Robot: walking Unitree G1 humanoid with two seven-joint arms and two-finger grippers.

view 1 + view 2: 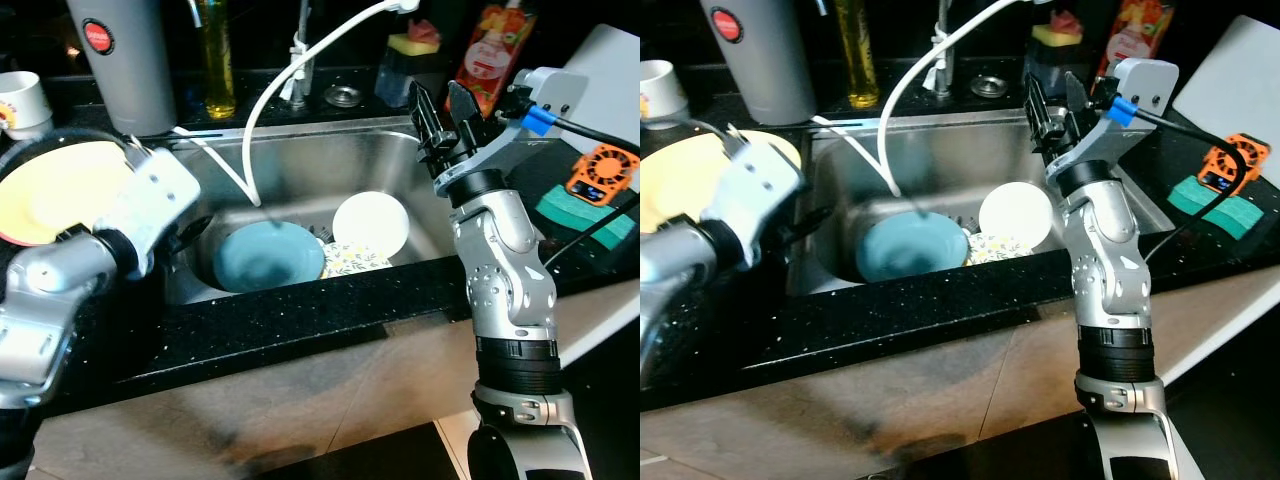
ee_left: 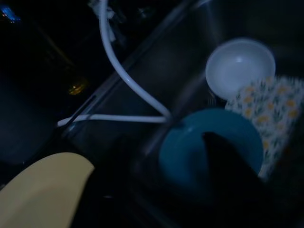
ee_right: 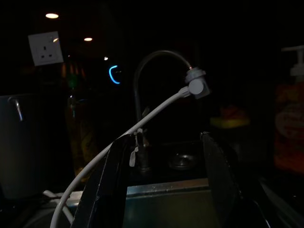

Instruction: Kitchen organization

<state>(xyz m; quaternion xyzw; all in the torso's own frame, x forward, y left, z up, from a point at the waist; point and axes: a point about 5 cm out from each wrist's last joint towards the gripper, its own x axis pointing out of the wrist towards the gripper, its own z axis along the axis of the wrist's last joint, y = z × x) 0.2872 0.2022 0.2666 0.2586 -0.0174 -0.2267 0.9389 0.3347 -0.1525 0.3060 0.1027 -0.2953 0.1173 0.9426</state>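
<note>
Three dishes lie in the steel sink (image 1: 300,150): a teal plate (image 1: 268,256) at the left front of the basin, a white bowl (image 1: 371,223) near the basin's middle, and a floral-patterned item (image 1: 352,260) wedged between the two, touching both.

You have the right claw (image 1: 444,108) raised above the sink's right rim, its two black fingers (image 3: 108,190) spread apart with nothing between them; its wrist view looks across the basin at the curved faucet (image 3: 156,64).

Your left claw (image 2: 223,156) reaches into the sink from its left rim, to the left of the teal plate; you cannot tell from these views whether those fingers are apart or together.

One white hose (image 1: 290,75) runs from the faucet head down into the basin, bending just beside the teal plate and running back up over the sink's left back rim.

One yellow plate (image 1: 55,185) rests on the black surface (image 1: 290,320) left of the sink, partly behind the left arm.

Behind the sink stand a grey canister with a red badge (image 1: 120,55), a bottle of yellow liquid (image 1: 215,55) and a red packet (image 1: 492,50). One white mug (image 1: 22,100) sits left of the canister.

Right of the sink you have a green sponge (image 1: 580,212) and an orange device (image 1: 602,170).
</note>
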